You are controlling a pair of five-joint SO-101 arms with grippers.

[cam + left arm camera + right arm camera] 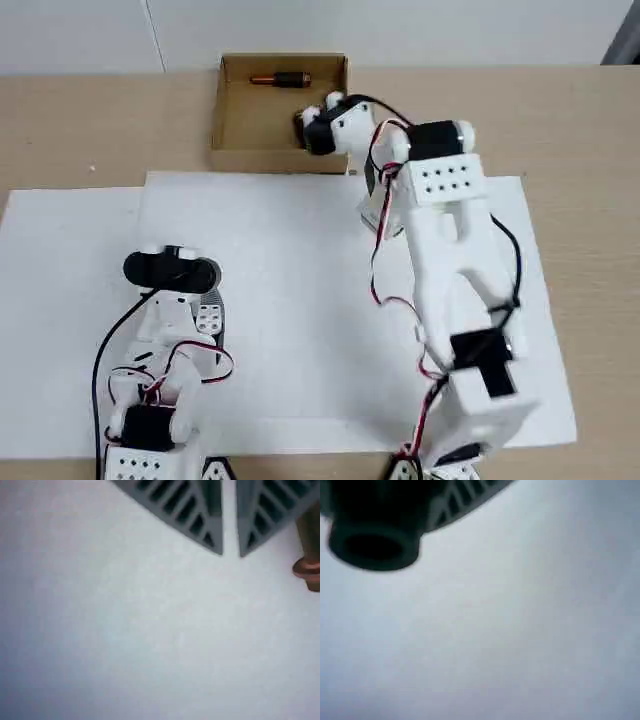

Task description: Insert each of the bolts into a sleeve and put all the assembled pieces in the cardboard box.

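An assembled bolt and sleeve point(281, 78) lies at the far side of the cardboard box point(228, 110). My right gripper point(376, 212) points down at the white paper just in front of the box's near right corner. It is shut on a black sleeve point(372, 547), whose open end hangs above the paper, with a grey finger point(465, 500) behind it. My left gripper point(231, 552) hangs low over the paper at the near left point(212, 318), shut with only a thin slit and nothing between the fingers. A copper bolt point(307, 555) lies on the paper just outside one finger.
A large white paper sheet point(290, 290) covers the wooden table point(80, 120) between the arms and the box. Red and black cables loop along both arms. The right arm's long white body point(455, 260) lies over the sheet's right side.
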